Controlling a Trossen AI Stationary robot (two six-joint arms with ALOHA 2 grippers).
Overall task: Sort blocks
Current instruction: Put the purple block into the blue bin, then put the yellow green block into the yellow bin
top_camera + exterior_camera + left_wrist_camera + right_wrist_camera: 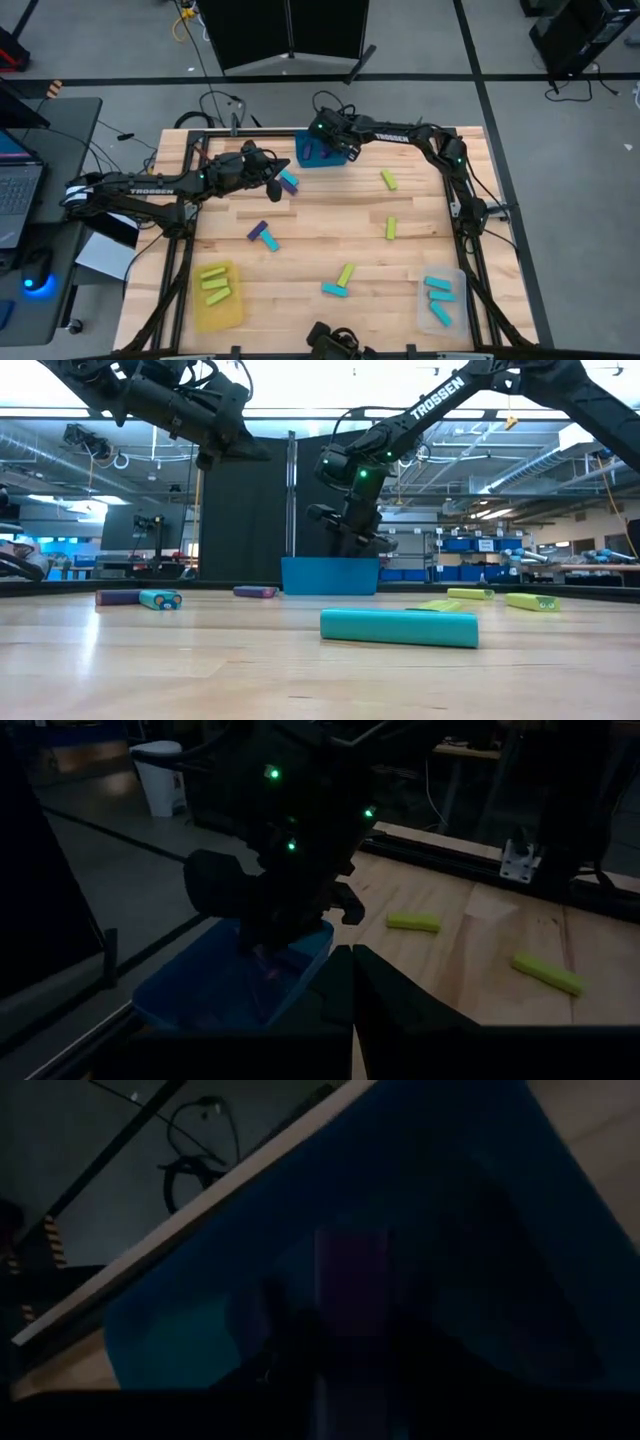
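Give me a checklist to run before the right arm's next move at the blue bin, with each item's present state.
1. Right gripper over the blue bin: ok.
2. Purple block between the right gripper's fingers, over the bin's inside: ok.
3. Block already let go: cannot tell.
4. Left gripper shut, holding nothing, beside the bin, apart from the right arm: ok.
5. Loose blocks left on the table, such as the purple and cyan pair: not ok, sorting unfinished.

High view straight down on table [330,225]; low view level across; wrist views close; all share blue bin [322,153]
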